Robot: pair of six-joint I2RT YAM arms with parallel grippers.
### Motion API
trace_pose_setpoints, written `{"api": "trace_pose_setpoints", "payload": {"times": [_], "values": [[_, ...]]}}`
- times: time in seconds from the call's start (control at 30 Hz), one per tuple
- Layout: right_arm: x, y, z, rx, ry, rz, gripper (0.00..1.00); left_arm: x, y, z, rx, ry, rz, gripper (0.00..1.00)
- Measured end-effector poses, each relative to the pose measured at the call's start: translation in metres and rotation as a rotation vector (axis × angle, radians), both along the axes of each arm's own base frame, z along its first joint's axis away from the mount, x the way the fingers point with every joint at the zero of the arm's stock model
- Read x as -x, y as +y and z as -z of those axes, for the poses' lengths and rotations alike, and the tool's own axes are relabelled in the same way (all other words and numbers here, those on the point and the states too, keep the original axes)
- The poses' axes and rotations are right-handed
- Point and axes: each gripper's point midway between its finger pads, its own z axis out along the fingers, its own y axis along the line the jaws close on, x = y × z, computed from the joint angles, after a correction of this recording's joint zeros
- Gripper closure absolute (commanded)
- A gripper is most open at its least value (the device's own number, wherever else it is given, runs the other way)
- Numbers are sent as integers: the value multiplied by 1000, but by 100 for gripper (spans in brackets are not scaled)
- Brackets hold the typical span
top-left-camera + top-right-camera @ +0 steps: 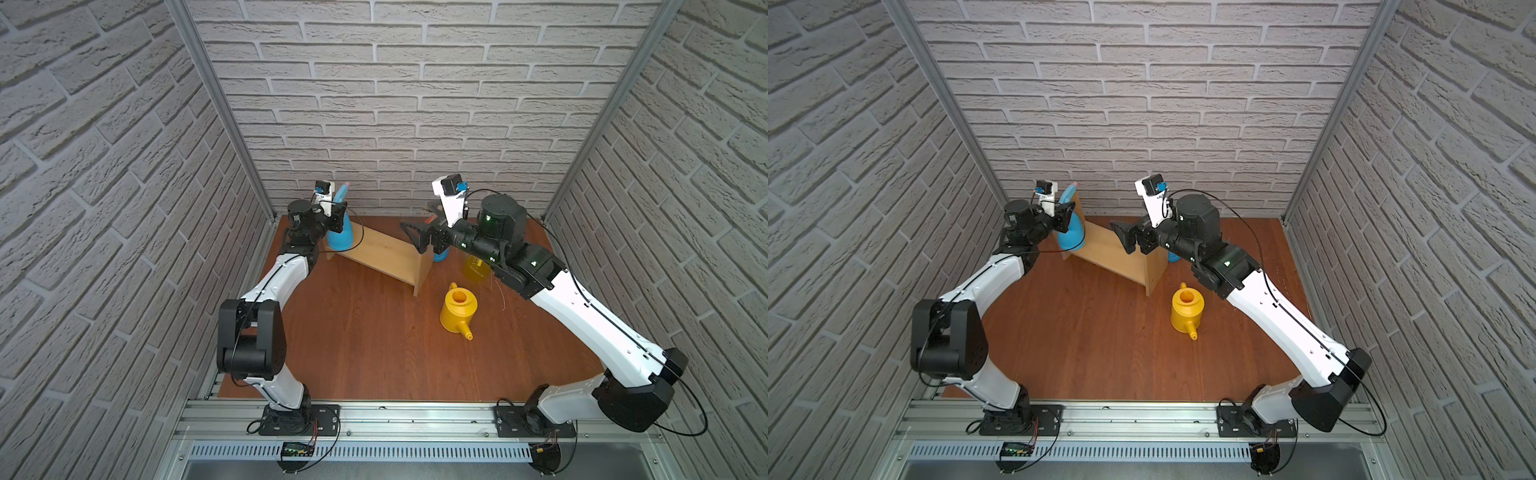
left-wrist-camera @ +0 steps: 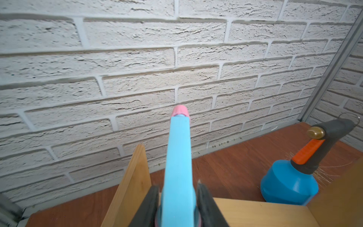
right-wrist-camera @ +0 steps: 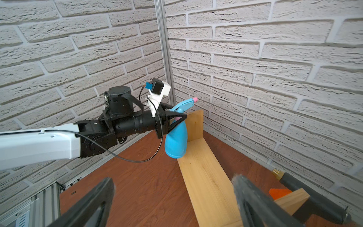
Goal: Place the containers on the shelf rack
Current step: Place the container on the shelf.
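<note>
Just beside rack [image 1: 382,251], seemingly: pump sprayer [image 2: 288,184].

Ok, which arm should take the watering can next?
Right. The right gripper is open and empty over the rack, and the can stands on that side of the table. The left gripper is shut on the spray bottle at the rack's other end.

Spray btl [image 3: 175,141] at rack [image 3: 206,176] L end; pump sprayer [image 2: 288,184] behind R end
</note>
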Motion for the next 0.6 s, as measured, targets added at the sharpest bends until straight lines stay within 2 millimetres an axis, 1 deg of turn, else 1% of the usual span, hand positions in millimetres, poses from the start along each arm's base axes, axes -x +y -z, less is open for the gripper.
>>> {"api": "trace_pose_setpoints", "payload": {"times": [0.13,0.27,0.37,0.5,0.6], "values": [[-1,-1,5,21,2,7,1,-27,-8,13,-13,-36,62,100],[-3,-3,6,38,-8,14,1,-47,-14,29,-27,-46,99,100],[-4,-5,7,53,-14,20,1,-55,-16,35,-46,-70,114,99],[-4,-7,7,65,-15,24,1,-62,-19,37,-72,-102,137,97],[-6,-9,3,71,-23,28,1,-67,-21,37,-82,-125,151,91]]}}
